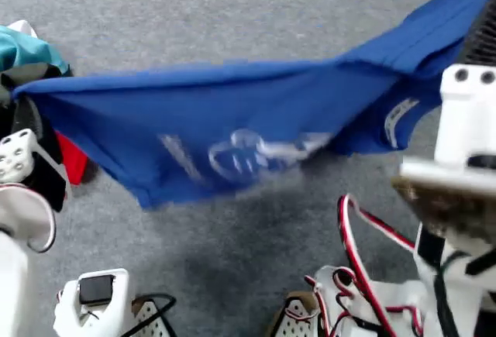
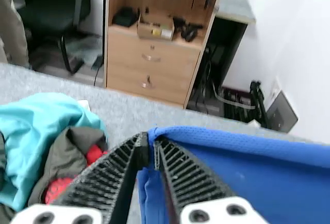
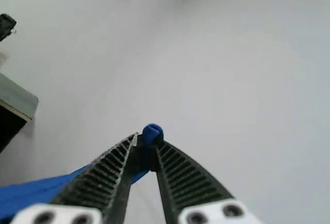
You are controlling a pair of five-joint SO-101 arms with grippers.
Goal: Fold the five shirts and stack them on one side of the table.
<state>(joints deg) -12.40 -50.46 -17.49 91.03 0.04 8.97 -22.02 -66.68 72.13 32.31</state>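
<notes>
Table (image 1: 232, 19): grey felt-like top, fills the high view.

Blue shirt (image 1: 232, 132): off the table, strung left to right between the two arms. It sags in the middle and the white print faces up toward the camera. The right end sits higher than the left and runs out at the far-right corner. The lower hem hangs over mid-table; can't tell if it touches the surface.

Pile of other shirts (image 2: 46, 147): far-left edge of the table, unfolded. Teal one (image 1: 27, 49) is on top, with a dark garment (image 2: 72, 149) and a red one (image 1: 74, 159) under and beside it. The blue shirt's left corner hangs just over this pile.

Wooden drawer cabinet (image 2: 149, 64): on the floor beyond the far edge of the table.

Left gripper (image 2: 149, 140): jaws pinched together on the blue shirt's left corner, with fabric bunched between the tips.

Right gripper (image 3: 147, 140): raised and pointing at a white wall. Jaws are clamped on a small wad of blue shirt at the tips, and the rest of the fabric trails away below.
</notes>
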